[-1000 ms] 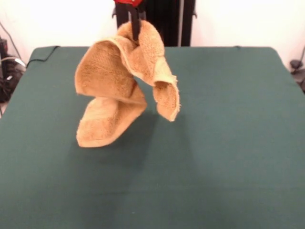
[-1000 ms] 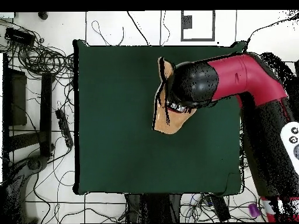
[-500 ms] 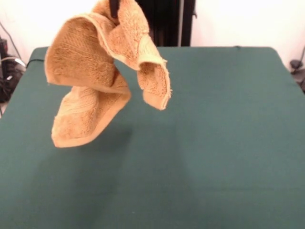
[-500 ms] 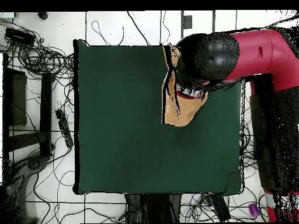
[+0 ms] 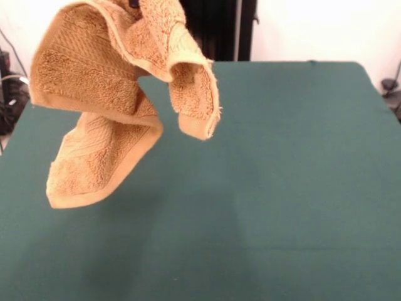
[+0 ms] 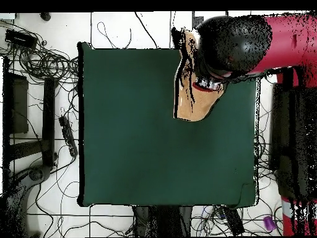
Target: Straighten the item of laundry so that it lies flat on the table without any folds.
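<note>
The item of laundry (image 5: pixel 106 94), an orange-tan terry towel, hangs crumpled in the air above the left part of the green table (image 5: pixel 282 188). Its upper part is bunched at the picture's top edge, where a dark bit of my gripper (image 5: pixel 133 3) shows, shut on the towel. One folded flap droops right and a longer end hangs down left, clear of the cloth. From above, the red and black arm (image 6: pixel 247 43) covers part of the towel (image 6: pixel 189 99), which sits near the table's (image 6: pixel 136 142) upper right edge.
The black pedestal (image 5: pixel 219 28) stands behind the table's far edge. Cables (image 6: pixel 43 62) and dark equipment lie on the floor left of the table in the overhead view. A towel shadow falls on the cloth below the hanging end.
The gripper has carried the towel higher and toward the left of the front view, and its lower end still hangs clear of the table. From above, the arm has swung toward the table's upper right corner.
</note>
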{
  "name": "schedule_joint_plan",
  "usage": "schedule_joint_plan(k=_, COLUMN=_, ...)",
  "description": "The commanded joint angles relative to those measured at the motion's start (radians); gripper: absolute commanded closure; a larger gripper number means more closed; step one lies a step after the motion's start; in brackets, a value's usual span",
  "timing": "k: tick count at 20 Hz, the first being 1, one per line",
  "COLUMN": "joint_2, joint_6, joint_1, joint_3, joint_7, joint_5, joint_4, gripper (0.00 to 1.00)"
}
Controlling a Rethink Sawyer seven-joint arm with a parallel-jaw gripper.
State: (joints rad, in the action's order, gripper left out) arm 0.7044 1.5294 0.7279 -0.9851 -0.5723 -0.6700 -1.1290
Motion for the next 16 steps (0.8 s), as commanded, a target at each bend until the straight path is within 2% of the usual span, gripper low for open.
schedule_joint_plan(k=1, joint_2=-0.094, joint_6=0.055, joint_1=-0.036, joint_3=0.024, joint_7=0.224, joint_5=0.017, joint_4=0.007, gripper=1.00)
schedule_joint_plan(k=6, joint_2=-0.096, joint_6=0.033, joint_1=-0.022, joint_3=0.030, joint_7=0.207, joint_5=0.016, joint_4=-0.014, gripper=1.00)
schedule_joint_plan(k=16, joint_2=-0.042, joint_6=-0.013, joint_1=0.033, joint_3=0.042, joint_7=0.185, joint_5=0.003, joint_4=-0.071, gripper=1.00)
